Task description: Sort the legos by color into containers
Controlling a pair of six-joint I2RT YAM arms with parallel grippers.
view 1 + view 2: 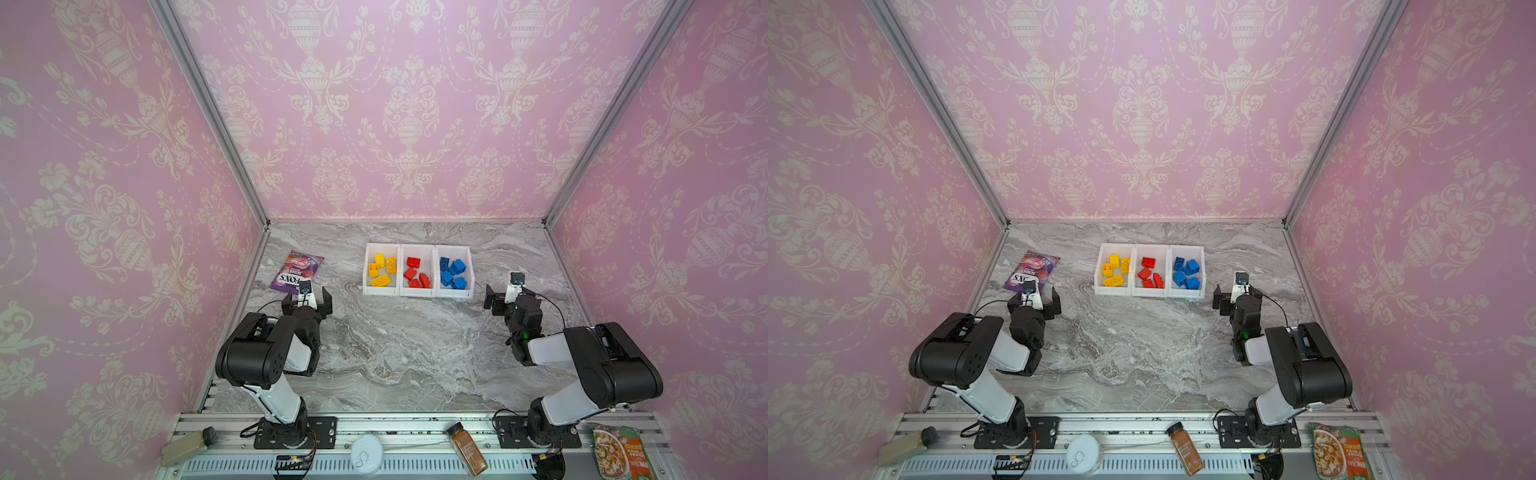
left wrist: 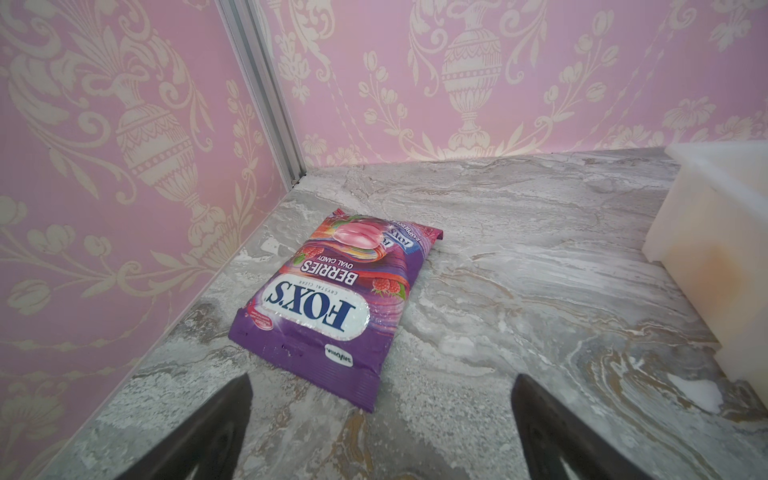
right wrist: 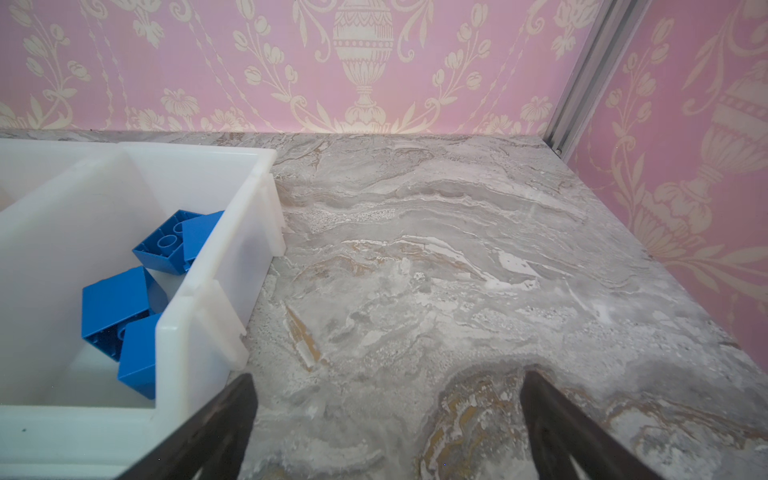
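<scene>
Three white containers [image 1: 417,292] [image 1: 1150,293] stand joined in a row at the back middle of the marble table. Yellow legos [image 1: 380,270] fill the leftmost, red legos [image 1: 417,274] the middle, blue legos [image 1: 453,272] the rightmost. My left gripper [image 1: 307,302] [image 2: 382,378] hovers open and empty to the left of the bins, near a candy bag. To the right of the bins my right gripper [image 1: 510,297] [image 3: 390,374] is open over bare marble. The right wrist view shows the blue legos [image 3: 116,299] inside their container [image 3: 199,316].
A purple candy bag [image 1: 296,272] [image 2: 328,299] lies near the left wall. On the front rail lie a spice bottle [image 1: 467,449], a white can lid [image 1: 365,455], a food packet [image 1: 619,455] and a grey box [image 1: 183,449]. Pink walls close three sides.
</scene>
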